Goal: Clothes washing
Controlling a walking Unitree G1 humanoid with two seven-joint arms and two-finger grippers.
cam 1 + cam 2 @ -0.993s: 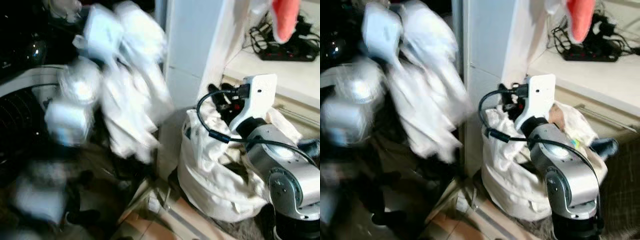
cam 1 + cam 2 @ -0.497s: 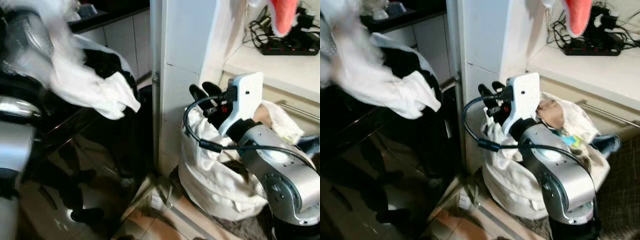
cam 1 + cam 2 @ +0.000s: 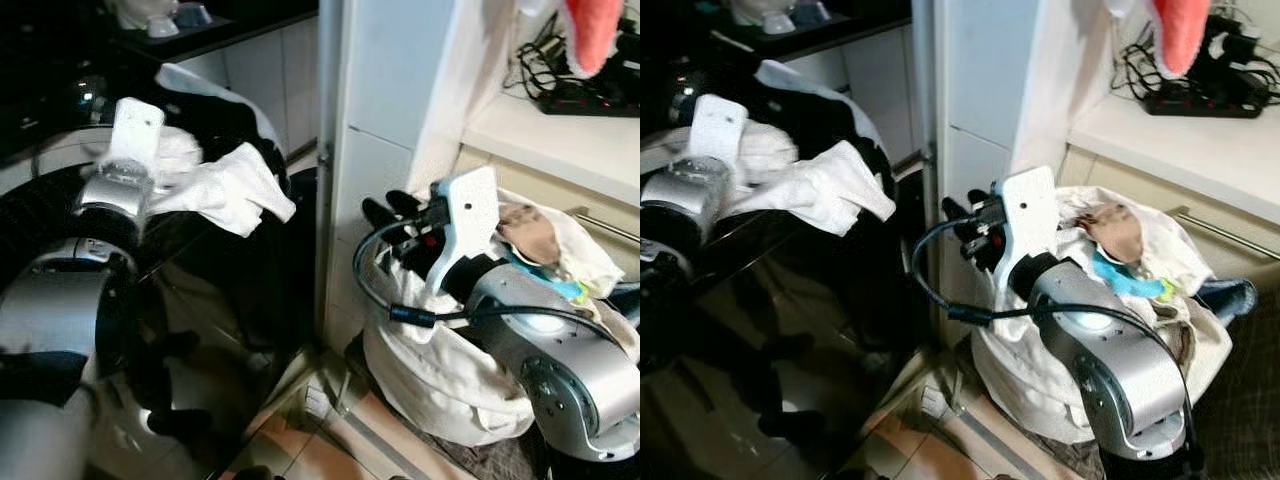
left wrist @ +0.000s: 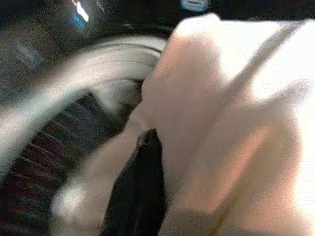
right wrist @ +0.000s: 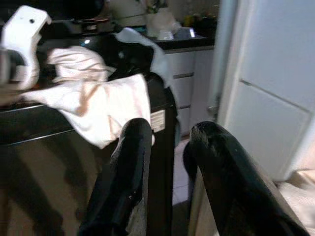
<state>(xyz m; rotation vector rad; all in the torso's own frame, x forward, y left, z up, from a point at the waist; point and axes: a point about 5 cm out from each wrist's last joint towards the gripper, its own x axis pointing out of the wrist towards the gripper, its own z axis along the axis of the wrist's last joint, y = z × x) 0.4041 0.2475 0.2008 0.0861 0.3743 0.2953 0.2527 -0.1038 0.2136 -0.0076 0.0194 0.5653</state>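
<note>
My left gripper (image 3: 170,165) is at the washing machine's opening (image 3: 55,150), shut on a white garment (image 3: 235,190) that drapes over the dark front. In the left wrist view one black finger (image 4: 140,196) lies wrapped in the garment (image 4: 231,123), beside the ribbed drum (image 4: 54,152). My right gripper (image 3: 388,208) hovers open and empty at the near edge of the white laundry bag (image 3: 430,370), pointing toward the machine. Its two fingers (image 5: 130,167) stand apart with nothing between them.
A white cabinet post (image 3: 385,100) stands between the machine and the bag. Tan (image 3: 1118,228) and blue (image 3: 1130,285) clothes lie in the bag's mouth. A power strip with cables (image 3: 590,95) sits on the counter at right, and a pink cloth (image 3: 590,35) hangs above it.
My left arm has swung the white garment down from a raised, blurred position to the machine's opening. The right gripper has dipped a little at the bag's edge and shifted slightly left.
</note>
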